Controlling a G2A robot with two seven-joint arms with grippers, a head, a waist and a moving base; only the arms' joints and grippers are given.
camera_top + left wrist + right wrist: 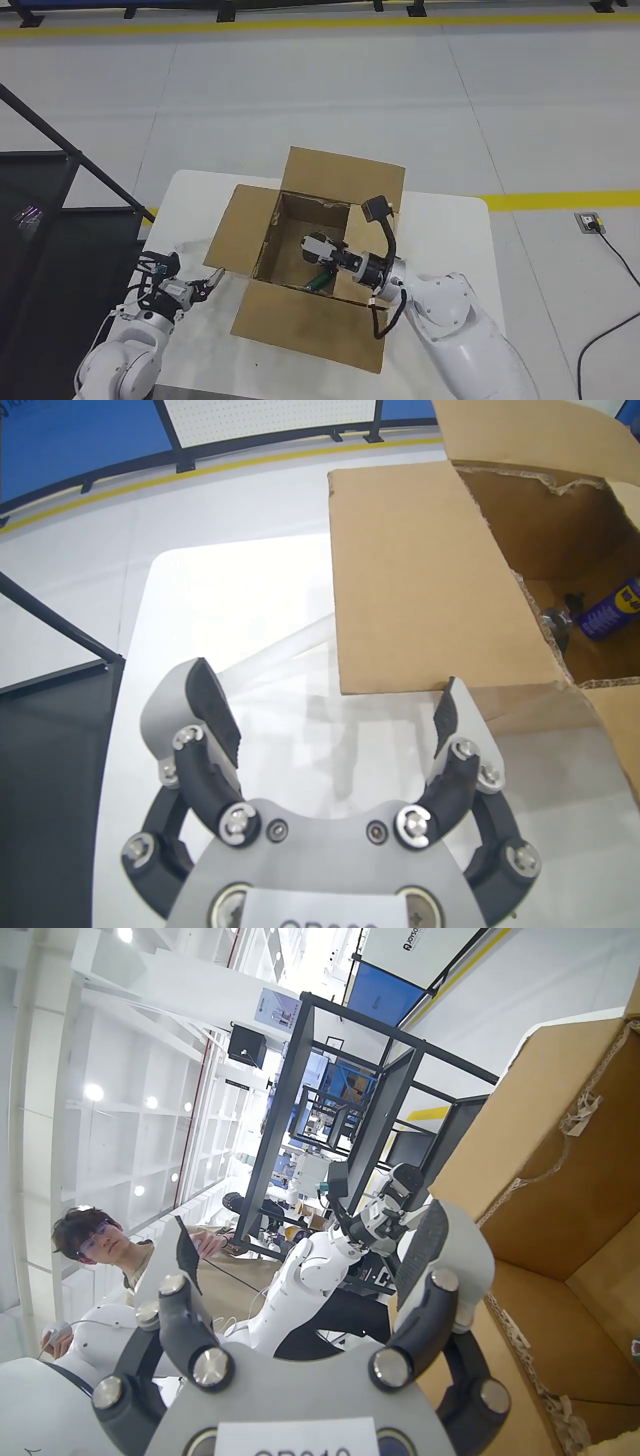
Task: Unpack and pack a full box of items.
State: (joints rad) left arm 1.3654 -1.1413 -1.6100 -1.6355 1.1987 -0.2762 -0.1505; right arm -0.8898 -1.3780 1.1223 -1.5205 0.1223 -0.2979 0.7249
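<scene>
Top view: the box (345,178) sat open in the middle of the table (200,205). I had my right gripper (313,244) over its opening, jaws spread wide, holding nothing. My left gripper (326,674) hovered left of the box, also wide and empty. A blue can (612,607) lay on the box floor.

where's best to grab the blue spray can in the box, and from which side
Probably mid-body on the blue spray can, jaws across its round width, coming straight down through the open top of the box. It lies on its side on the box floor with walls around it, so sideways looks blocked. Keep off the dark metal piece by its end.
</scene>
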